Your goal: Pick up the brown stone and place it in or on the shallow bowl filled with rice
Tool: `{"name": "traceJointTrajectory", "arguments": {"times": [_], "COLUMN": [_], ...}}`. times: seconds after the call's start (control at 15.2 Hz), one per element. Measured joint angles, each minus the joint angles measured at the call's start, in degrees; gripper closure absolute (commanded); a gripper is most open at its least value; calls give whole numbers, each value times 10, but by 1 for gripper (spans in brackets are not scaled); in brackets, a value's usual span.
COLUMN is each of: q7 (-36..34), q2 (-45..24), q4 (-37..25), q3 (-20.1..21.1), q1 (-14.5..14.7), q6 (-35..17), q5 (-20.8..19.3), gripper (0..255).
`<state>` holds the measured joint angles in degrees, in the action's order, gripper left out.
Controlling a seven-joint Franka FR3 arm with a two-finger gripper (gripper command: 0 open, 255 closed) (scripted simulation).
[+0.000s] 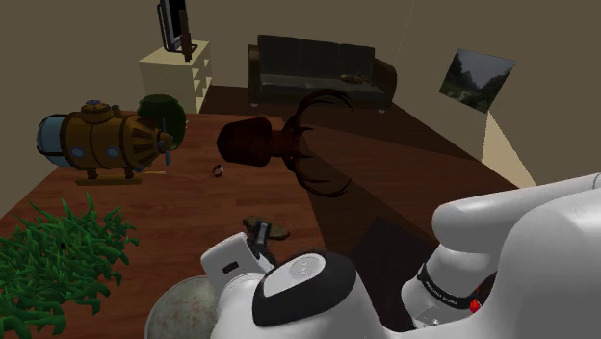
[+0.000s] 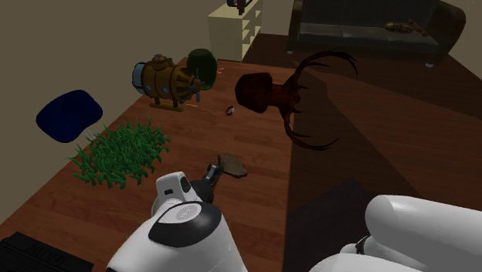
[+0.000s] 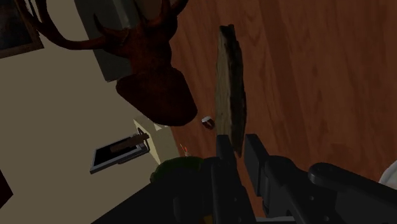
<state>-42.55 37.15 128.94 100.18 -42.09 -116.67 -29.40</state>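
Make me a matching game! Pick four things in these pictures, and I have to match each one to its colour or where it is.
Things:
1. brown stone
2. submarine model
3. leafy plant
4. sofa

Match to:
a. green
b. dark, standing beyond the wooden surface
c. clasped by the gripper
d. golden-brown with a blue end

Pairs: 1-c, 2-d, 3-a, 4-b.

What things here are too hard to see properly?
Tiny speck past the brown stone: shoulder view, too small to name.
Shallow bowl of rice: shoulder view, cut by the bottom edge, partly behind the arm.
Bits on the sofa: second exterior view, too small.
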Motion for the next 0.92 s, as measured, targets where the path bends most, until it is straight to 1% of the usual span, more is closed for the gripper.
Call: {"name": "traceJointTrajectory", "arguments": {"times": [0.07, 0.2, 0.4, 0.53, 0.73, 0.79, 0.86, 0.92], "q7": [8, 21, 43, 55, 80, 92, 95, 95], "q2": [10, 25, 64, 90, 137, 159, 171, 178], "q4": [-30, -76, -164, -220, -330, -384, -409, -421], "q3": [25, 53, 106, 133, 170, 184, 191, 196], "q1": [-27, -55, -118, -152, -213, -241, -253, -259], "q6": [10, 31, 62, 84, 127, 149, 158, 163], "q5": [11, 28, 60, 80, 109, 120, 127, 131], "gripper": [255, 255, 255, 255, 255, 255, 255, 255]}}
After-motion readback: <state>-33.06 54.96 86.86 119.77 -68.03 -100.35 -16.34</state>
